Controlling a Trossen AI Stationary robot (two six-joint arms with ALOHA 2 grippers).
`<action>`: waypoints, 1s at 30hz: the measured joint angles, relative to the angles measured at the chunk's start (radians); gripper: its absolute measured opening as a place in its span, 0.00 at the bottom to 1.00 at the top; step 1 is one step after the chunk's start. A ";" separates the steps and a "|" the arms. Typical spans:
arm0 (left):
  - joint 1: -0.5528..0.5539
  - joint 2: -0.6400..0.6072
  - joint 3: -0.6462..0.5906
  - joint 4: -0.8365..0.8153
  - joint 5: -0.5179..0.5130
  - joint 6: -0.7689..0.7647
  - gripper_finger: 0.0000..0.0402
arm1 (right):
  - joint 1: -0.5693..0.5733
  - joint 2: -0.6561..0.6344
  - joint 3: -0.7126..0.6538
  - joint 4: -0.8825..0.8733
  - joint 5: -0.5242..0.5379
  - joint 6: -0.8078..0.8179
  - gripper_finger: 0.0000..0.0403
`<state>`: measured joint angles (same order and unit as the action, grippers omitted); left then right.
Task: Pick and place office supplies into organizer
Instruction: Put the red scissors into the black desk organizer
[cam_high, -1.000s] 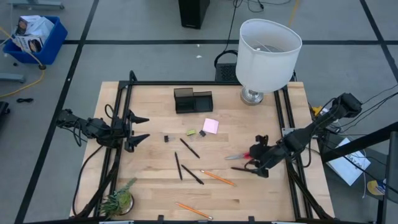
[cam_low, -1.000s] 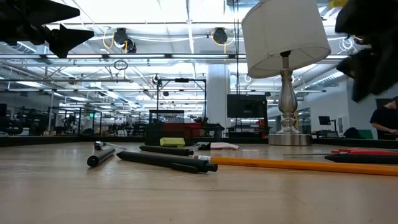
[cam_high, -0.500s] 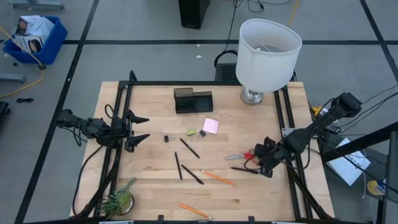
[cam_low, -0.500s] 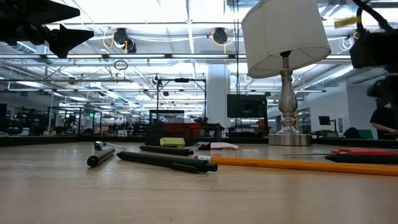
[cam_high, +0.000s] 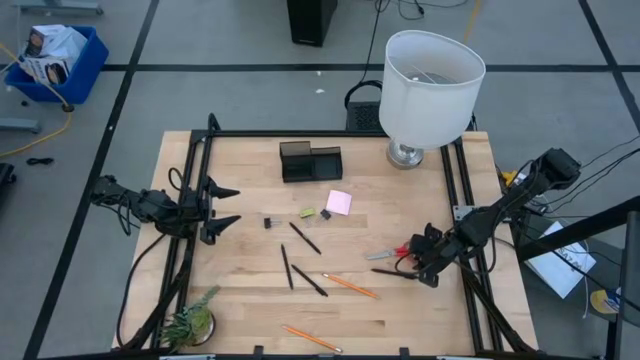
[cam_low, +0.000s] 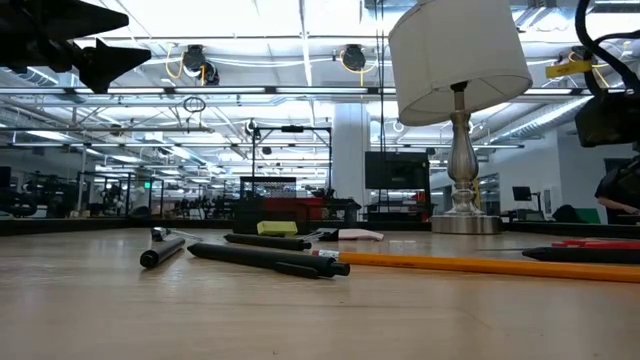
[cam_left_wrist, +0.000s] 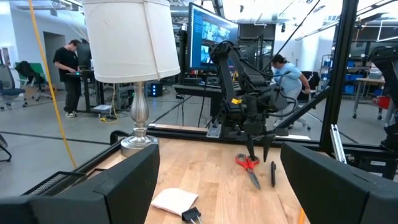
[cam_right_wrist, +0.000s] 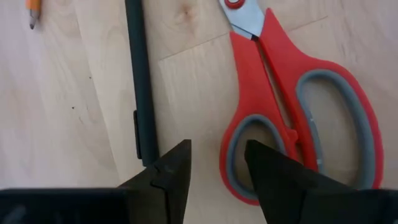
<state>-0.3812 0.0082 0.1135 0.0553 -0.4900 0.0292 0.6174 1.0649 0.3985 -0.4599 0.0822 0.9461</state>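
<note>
High view: overhead, straight down, far; whole surface, both arms, lamp at 1 o'clock.
Low view: surface height, level, facing room; pens near, lamp behind.
Left wrist view: looks across surface toward right arm, scissors, lamp.
Right wrist view: very close, straight down on scissors, pen.
Scissors shared by both wrist views and high view.

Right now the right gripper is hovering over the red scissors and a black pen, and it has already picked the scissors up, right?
Not quite. The right gripper is over the red scissors and black pen, but the right wrist view shows the scissors lying flat on the table, its fingers open and empty.
</note>
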 joint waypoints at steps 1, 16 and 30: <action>0.000 0.000 0.000 0.000 0.000 0.000 0.85 | 0.000 0.000 -0.005 0.000 0.001 -0.004 0.37; 0.000 0.000 0.000 0.000 0.000 0.000 0.85 | 0.000 0.002 -0.086 0.001 0.029 -0.148 0.09; 0.000 0.000 0.000 0.000 0.000 0.000 0.85 | 0.000 0.003 -0.091 0.035 0.092 -0.148 0.05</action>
<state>-0.3813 0.0085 0.1139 0.0551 -0.4900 0.0292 0.6175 1.0676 0.3077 -0.4253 0.1741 0.7976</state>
